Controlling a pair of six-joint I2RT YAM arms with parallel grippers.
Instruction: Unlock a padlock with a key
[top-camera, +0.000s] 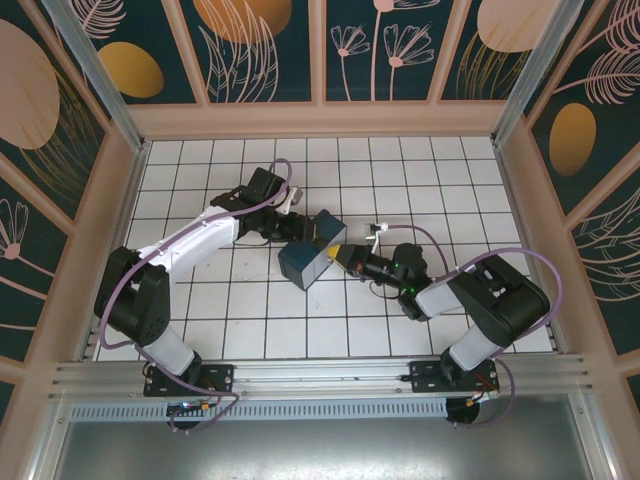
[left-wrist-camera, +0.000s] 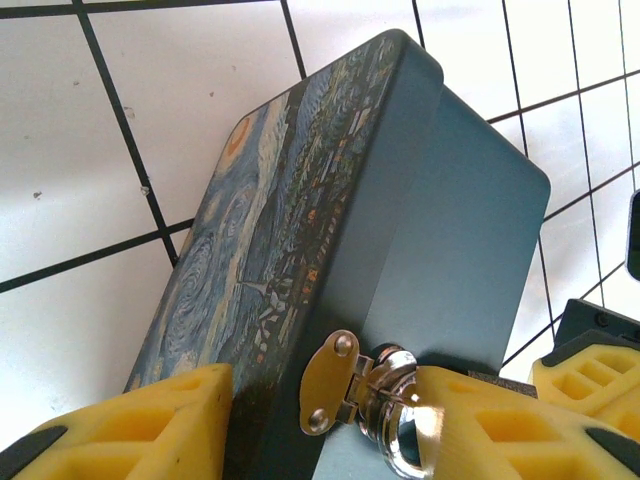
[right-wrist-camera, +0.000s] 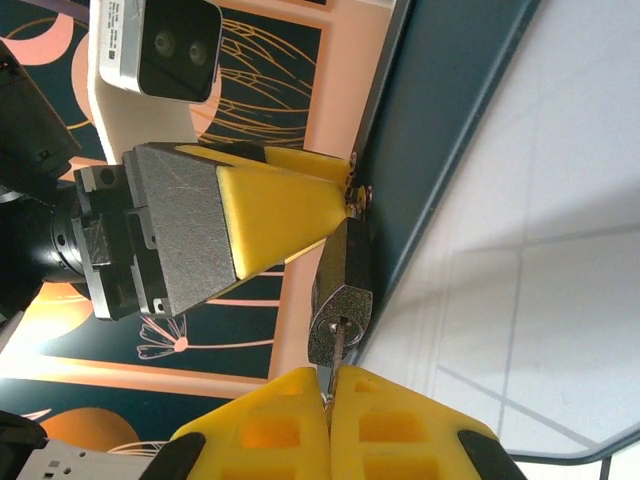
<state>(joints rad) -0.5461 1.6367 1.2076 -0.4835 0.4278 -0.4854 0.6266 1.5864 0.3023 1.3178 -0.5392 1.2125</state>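
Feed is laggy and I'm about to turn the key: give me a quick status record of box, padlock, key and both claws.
box: blue, swirly painting print on one face
padlock: hangs from box's metal hasp
key: blade tip entering padlock keyhole
left claw: half open around hasp
right claw: shut on key

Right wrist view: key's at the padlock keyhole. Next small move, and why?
Probably roll the right gripper to turn the key: its shaft seems seated in the padlock keyhole, pinched between shut fingers, while the left gripper flanks the box.
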